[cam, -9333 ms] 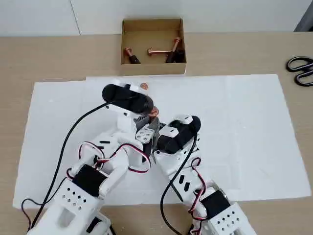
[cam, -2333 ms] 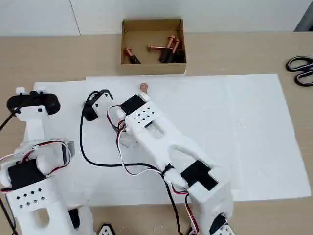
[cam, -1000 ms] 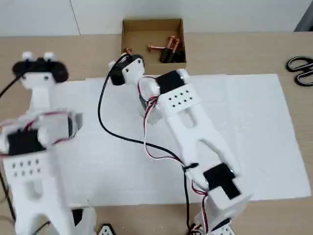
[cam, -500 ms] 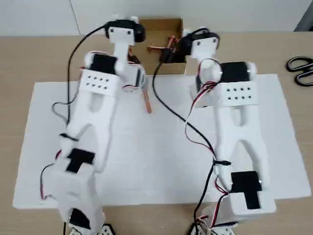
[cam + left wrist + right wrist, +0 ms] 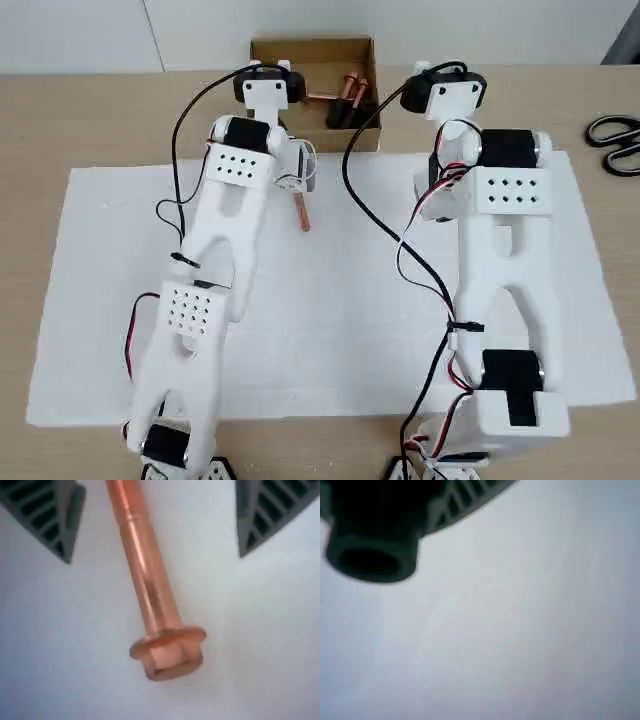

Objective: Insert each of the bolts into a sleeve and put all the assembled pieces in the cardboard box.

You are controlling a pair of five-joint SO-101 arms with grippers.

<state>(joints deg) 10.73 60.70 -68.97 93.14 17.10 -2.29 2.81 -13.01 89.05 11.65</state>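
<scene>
The left claw is released. Its two grey fingers stand wide apart, one on each side of the shank of a copper bolt, and neither of them touches it. The bolt lies flat on the white sheet that covers the middle of the worktop. In the high view it is at about 6 o'clock from the cardboard box, near to it, with its long axis running about from 12 to 6 o'clock. Its flanged head appears to be at the 12 o'clock end.

The right claw seems to be grasping a black sleeve, whose open end shows above the sheet. Some assembled pieces lie already in the box. A pair of scissors rests at 2 o'clock on the worktop.

I judge that the step in hand is picking up this bolt. To do it well, the left claw should go straight down and keep the shank in the centre between the fingers. It should close nearer to the head, so that a long free end remains for the sleeve. The shank is round and smooth, so it may roll away if one finger arrives first. A slow, even closing is safer. After lifting, the free end must be brought in line with the opening of the sleeve before pushing.
</scene>
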